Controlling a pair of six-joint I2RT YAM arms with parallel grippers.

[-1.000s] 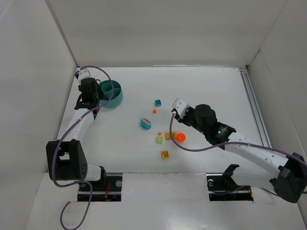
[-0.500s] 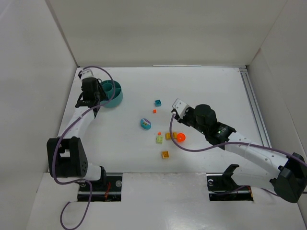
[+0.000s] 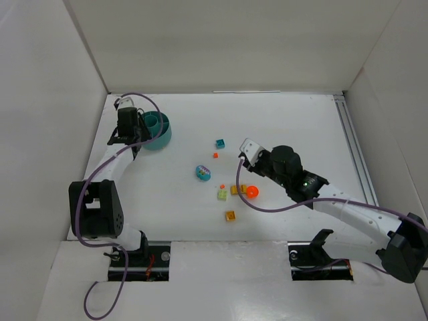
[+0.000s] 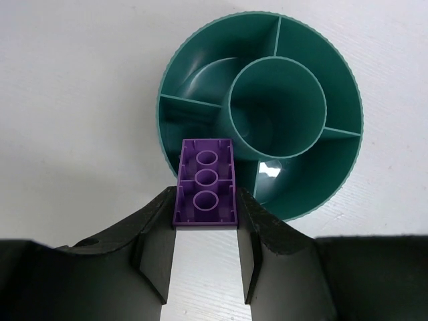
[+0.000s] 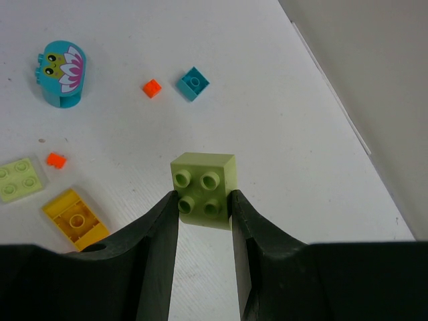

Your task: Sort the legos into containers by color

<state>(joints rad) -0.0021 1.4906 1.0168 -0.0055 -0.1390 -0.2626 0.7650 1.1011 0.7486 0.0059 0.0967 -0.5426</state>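
Note:
My left gripper [image 3: 128, 131] [image 4: 205, 215] is shut on a purple brick [image 4: 205, 182], held underside up over the near rim of the teal divided bowl [image 3: 158, 130] [image 4: 348, 87]. My right gripper [image 3: 248, 151] [image 5: 204, 200] is shut on a lime green brick [image 5: 203, 187], held above the table. Loose on the table are a teal brick [image 3: 220, 143] [image 5: 194, 83], a teal flower-faced piece [image 3: 203, 172] [image 5: 60, 72], a lime plate [image 3: 222, 194] [image 5: 19, 179], a yellow brick [image 3: 235, 189] [image 5: 75, 219], an orange ball [image 3: 252, 191] and a yellow-orange brick [image 3: 230, 215].
Two tiny orange bits [image 5: 152, 87] [image 5: 56, 160] lie among the bricks. White walls close the table on the left, back and right. A rail [image 3: 353, 147] runs along the right edge. The bowl compartments that show look empty.
My left gripper has moved down a little beside the bowl, still holding the purple brick. The right arm has not moved.

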